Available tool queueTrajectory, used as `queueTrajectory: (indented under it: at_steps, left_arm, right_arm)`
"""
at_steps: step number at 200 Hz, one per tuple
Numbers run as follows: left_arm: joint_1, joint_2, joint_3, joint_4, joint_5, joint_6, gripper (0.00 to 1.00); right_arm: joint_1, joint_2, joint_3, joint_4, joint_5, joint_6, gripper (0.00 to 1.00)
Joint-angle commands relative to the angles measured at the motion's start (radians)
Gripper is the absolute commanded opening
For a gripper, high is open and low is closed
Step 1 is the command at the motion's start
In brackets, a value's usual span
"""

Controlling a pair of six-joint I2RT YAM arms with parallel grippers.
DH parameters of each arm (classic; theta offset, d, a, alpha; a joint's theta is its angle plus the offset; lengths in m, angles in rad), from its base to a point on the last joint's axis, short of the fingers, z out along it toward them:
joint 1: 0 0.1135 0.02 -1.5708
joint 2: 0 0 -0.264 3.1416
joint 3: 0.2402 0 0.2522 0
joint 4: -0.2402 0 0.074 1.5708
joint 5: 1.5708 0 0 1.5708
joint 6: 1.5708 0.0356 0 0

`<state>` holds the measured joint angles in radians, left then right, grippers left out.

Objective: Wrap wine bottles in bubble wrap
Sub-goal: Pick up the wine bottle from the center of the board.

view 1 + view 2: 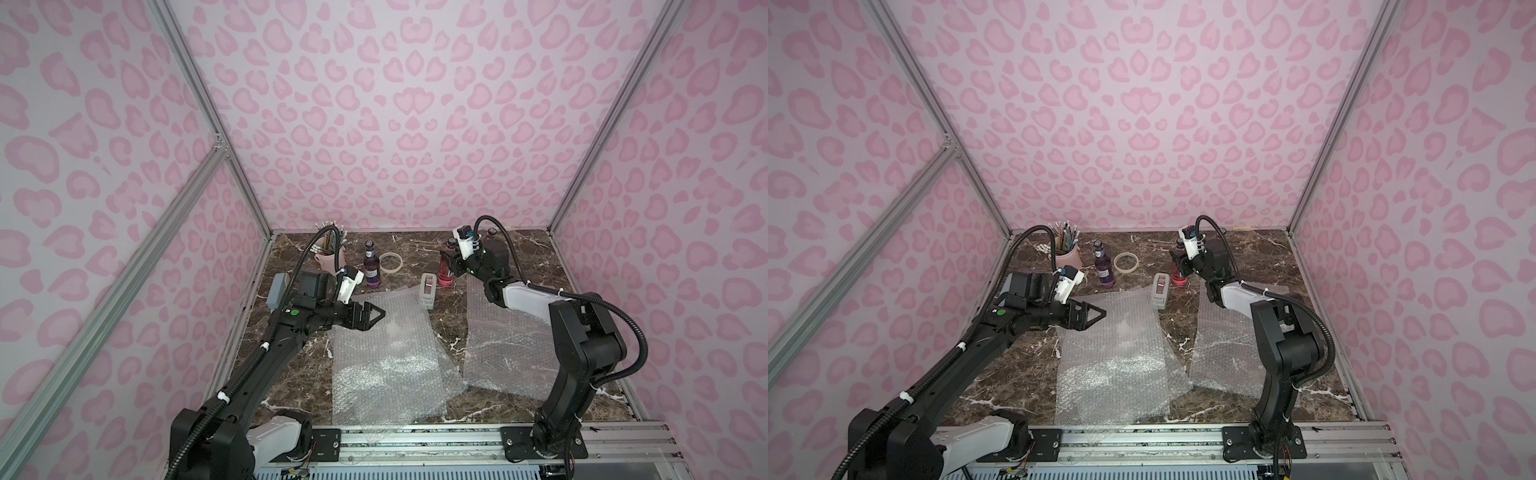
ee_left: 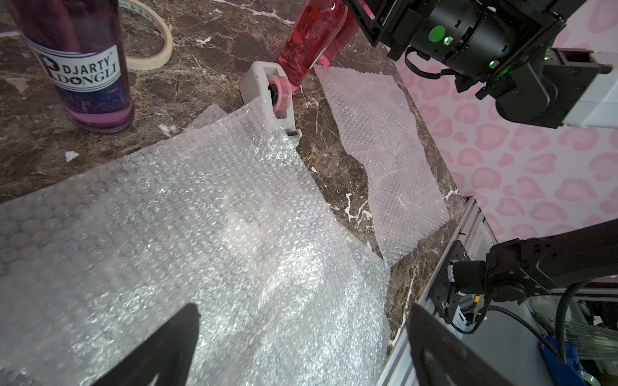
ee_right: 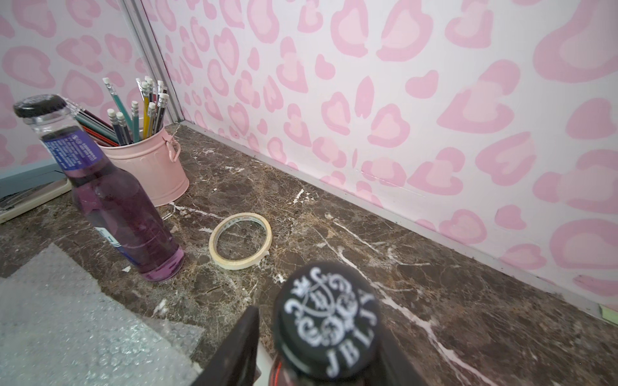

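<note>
Nothing is wrapped yet: the bubble wrap sheets [image 1: 507, 345] lie flat on the marble table [image 1: 299, 365], and the purple bottle [image 1: 372, 270] stands untouched at the back. The right gripper [image 3: 317, 364] has its jaws either side of a standing pink-red bottle [image 1: 444, 274] at the neck, but whether it grips cannot be told. The left gripper [image 1: 376, 313] hangs wide open over the middle sheet [image 1: 386, 357].

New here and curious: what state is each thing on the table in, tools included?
purple bottle: upright, capped.
red bottle: upright, capped.
bubble wrap sheets: flat, unrolled, overlapping.
tape ring: lying flat.
tape dispenser: standing, pink tape loaded.
pencil cup: upright, full of pencils.
left tool: open, over the sheets.
right tool: fingers flank the red bottle's neck; grip unclear.
</note>
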<state>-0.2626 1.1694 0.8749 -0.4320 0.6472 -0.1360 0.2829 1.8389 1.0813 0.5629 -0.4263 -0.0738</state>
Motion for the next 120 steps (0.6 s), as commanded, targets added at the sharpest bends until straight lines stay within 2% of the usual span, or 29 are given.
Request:
queueTrajectory:
  at_steps: [1, 18, 39, 56, 100, 120]
  left_arm:
    - [0.002, -0.001, 0.001, 0.034, 0.007, -0.002, 0.98]
    - [0.002, 0.004, 0.001, 0.03, 0.001, -0.004, 0.98]
    - [0.003, 0.004, 0.001, 0.027, -0.001, -0.003, 0.98]
    - [0.003, 0.005, 0.002, 0.018, -0.01, 0.0, 0.98]
    - [0.011, 0.019, 0.027, -0.018, -0.024, -0.016, 0.98]
    - [0.017, 0.035, 0.028, -0.03, -0.046, -0.045, 0.98]
  right_arm:
    - [-0.001, 0.018, 0.02, 0.011, -0.008, -0.035, 0.36]
    - [0.0, 0.015, 0.027, 0.003, -0.018, -0.047, 0.25]
    - [-0.002, 0.0, 0.019, 0.009, -0.012, -0.062, 0.2]
    - [-0.003, -0.025, 0.011, 0.011, -0.011, -0.076, 0.12]
    - [0.002, -0.216, -0.064, 0.006, -0.042, -0.093, 0.04]
    - [0.008, -0.334, -0.118, -0.009, -0.079, -0.081, 0.04]
